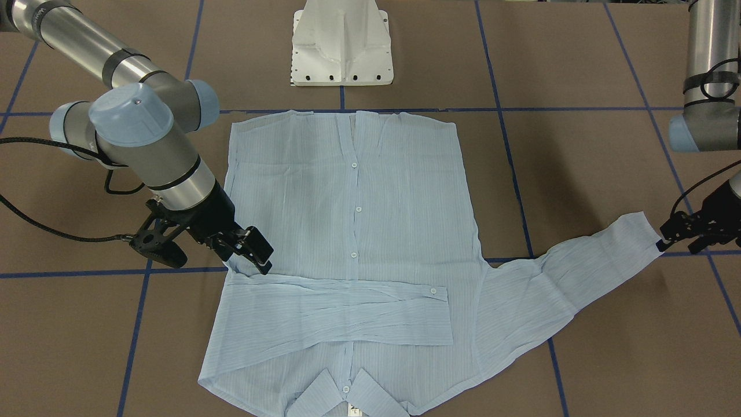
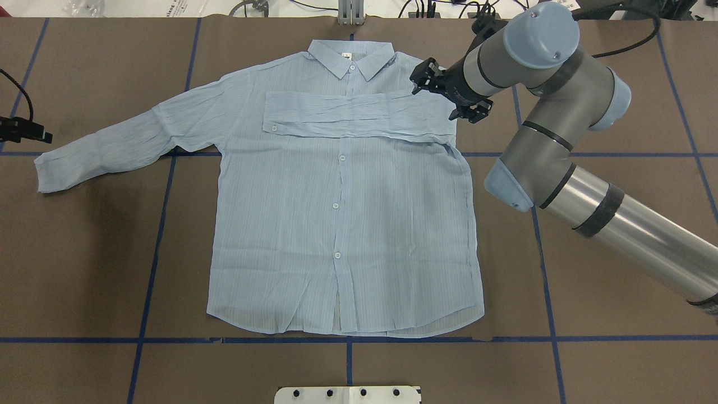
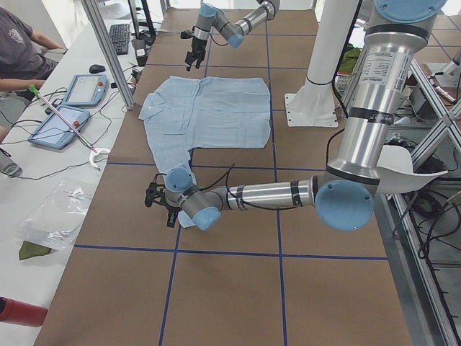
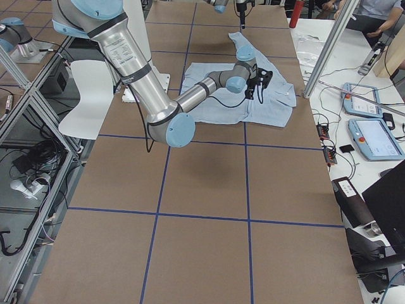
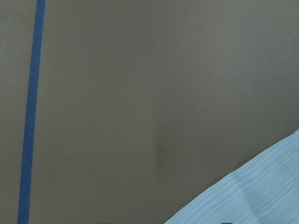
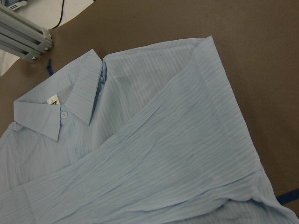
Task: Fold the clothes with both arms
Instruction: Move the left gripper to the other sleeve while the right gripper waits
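One shirt (image 2: 336, 224) lies flat, front up, in the middle of the worktop (image 2: 84, 269), between my two arms. I count five buttons (image 2: 341, 159), one neck label (image 6: 54, 100) and two sleeves: one sleeve (image 2: 359, 115) is folded across the chest, the other sleeve (image 2: 123, 143) is stretched out to my left.

My right end effector (image 1: 249, 250) hangs over the folded sleeve's shoulder end, jaws apart, holding nothing. My left end effector (image 1: 666, 238) is at the outstretched cuff (image 5: 261, 186). It does not grip yet.

The overhead view cuts my left end effector at its edge. The front-facing view crops the collar (image 2: 350, 59). Neither wrist view shows fingers. My left wrist view shows only a corner of the cuff and a blue tape line (image 5: 30, 116).
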Robot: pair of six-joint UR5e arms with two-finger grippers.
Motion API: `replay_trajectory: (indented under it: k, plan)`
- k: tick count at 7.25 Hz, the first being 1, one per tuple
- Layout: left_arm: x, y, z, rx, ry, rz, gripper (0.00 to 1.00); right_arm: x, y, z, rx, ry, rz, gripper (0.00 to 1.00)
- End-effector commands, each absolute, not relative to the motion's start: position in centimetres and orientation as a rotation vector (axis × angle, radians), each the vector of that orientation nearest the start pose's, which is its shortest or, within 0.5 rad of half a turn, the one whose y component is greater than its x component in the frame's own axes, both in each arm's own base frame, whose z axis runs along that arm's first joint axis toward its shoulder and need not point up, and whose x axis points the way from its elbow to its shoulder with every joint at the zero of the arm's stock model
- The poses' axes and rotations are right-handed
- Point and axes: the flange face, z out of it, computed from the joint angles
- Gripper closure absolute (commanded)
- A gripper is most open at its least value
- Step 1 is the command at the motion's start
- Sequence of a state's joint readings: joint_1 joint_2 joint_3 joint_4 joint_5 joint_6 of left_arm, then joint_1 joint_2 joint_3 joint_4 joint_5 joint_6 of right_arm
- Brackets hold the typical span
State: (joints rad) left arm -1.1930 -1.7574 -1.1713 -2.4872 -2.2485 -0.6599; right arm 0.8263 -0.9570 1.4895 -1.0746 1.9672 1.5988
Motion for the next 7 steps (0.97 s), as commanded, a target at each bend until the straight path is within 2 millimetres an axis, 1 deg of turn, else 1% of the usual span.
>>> replay_trajectory:
  k: [1,3,4,7]
  plan:
    - [15.5,-55.6,67.9,0.228,0.883,-0.015,0.32,-40.6,-58.6,27.5,0.060,-1.092,0.559,0.04]
    - [15.8,-55.1,69.6,0.215,0.879,-0.014,0.35,-40.3,-58.3,27.5,0.062,-1.096,0.558,0.03]
    - [16.2,-55.0,69.5,0.211,0.881,-0.009,0.35,-40.2,-58.3,27.6,0.062,-1.095,0.560,0.03]
    - [16.7,-55.5,68.9,0.216,0.886,-0.004,0.37,-40.2,-58.4,27.6,0.063,-1.095,0.561,0.04]
